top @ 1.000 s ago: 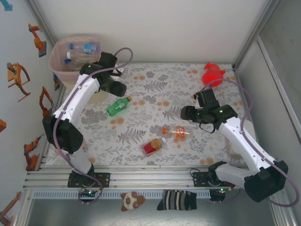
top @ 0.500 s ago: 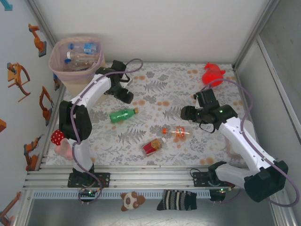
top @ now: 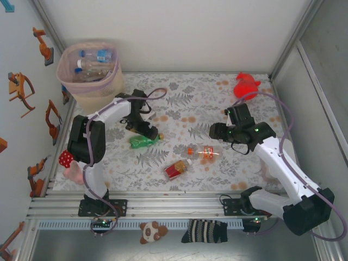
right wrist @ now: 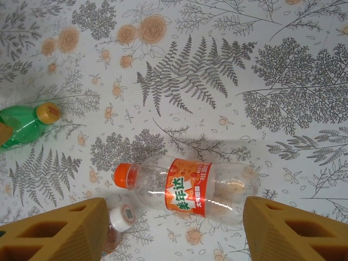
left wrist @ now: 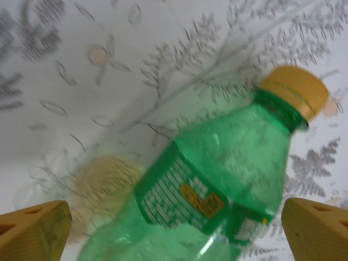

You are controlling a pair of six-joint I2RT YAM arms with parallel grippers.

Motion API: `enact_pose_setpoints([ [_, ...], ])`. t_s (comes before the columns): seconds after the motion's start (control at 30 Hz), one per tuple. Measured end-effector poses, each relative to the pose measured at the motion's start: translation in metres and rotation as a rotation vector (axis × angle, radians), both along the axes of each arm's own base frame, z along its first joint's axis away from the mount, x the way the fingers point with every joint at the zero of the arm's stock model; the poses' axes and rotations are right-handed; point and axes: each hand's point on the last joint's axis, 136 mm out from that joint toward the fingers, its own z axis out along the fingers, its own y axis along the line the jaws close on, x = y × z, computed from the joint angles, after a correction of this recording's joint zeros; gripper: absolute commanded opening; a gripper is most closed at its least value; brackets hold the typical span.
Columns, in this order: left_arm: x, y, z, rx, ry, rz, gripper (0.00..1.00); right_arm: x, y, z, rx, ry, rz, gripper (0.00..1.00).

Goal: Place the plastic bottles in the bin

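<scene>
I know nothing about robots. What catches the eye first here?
A bright green bottle lies on the flowery table, the left claw open over it. At the far left corner stands a beige bin with clear bottles inside; a red plastic toy sits far right.

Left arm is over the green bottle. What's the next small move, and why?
Probably lower the left gripper and close it. Its jaws stand open on either side of the green bottle, which lies on the table between them, not yet gripped.
</scene>
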Motion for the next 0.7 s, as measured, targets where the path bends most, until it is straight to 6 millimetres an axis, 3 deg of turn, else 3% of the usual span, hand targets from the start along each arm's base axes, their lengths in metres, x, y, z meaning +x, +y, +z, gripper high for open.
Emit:
enact_pose_setpoints([
  [0.33, -0.029, -0.02, 0.001, -0.003, -0.01, -0.026, 0.96, 0.0, 0.0, -0.001, -0.001, 0.002, -0.001, 0.66],
  [0.7, -0.027, -0.022, -0.013, 0.109, -0.061, -0.029, 0.84, -0.002, -0.002, -0.006, -0.006, 0.013, -0.004, 0.66],
])
